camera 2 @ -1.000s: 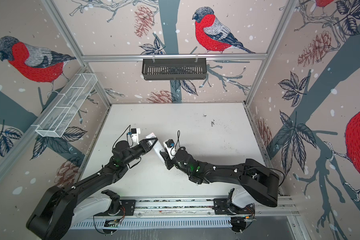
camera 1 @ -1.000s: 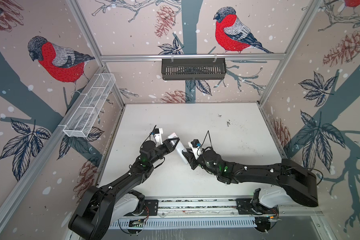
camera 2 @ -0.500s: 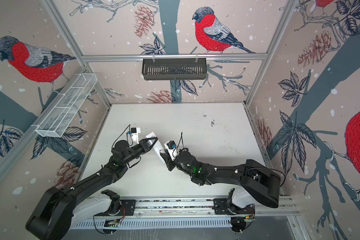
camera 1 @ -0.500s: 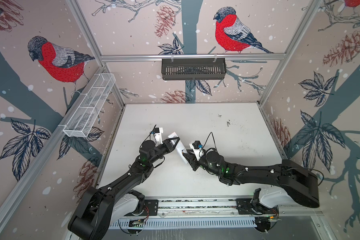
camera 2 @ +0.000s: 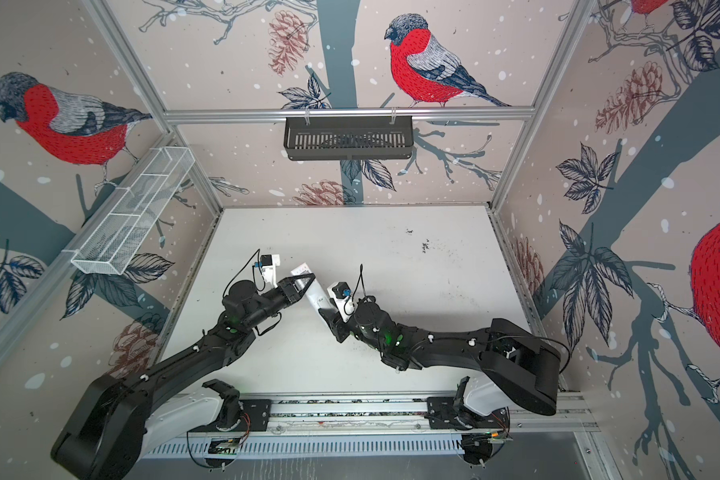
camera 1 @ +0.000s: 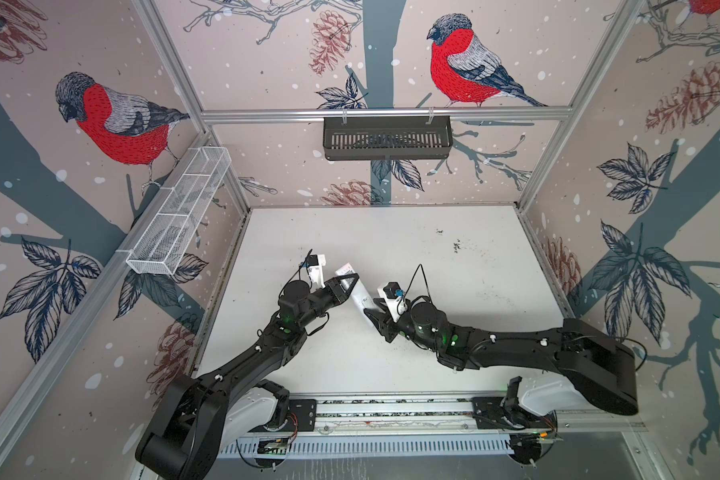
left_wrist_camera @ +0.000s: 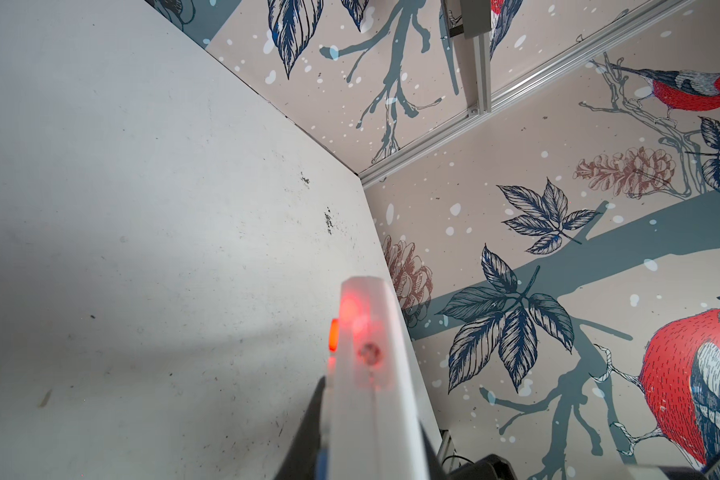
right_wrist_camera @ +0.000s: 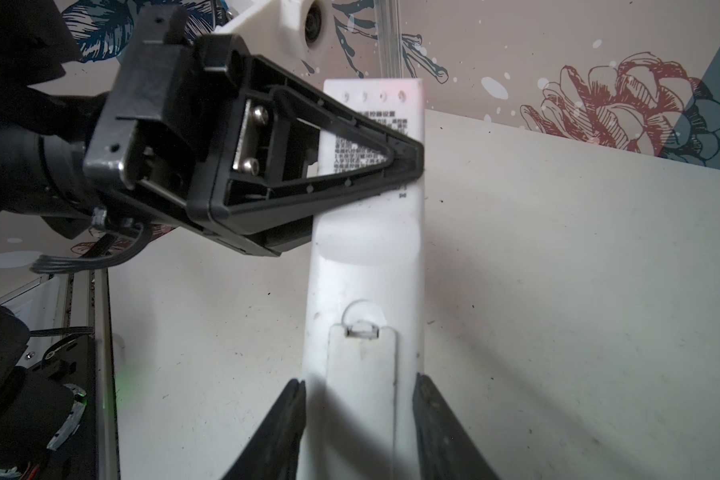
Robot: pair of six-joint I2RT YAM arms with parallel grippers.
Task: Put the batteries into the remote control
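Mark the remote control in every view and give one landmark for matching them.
In a top view: the remote control, near the picture's middle.
In a top view: the same spot, slightly leftward.
Left wrist: close to the lens, end-on, tip glowing red.
Right wrist: mid-picture, plain back facing the lens.
Landmark: the left gripper clamped across it, in both top views and the right wrist view.
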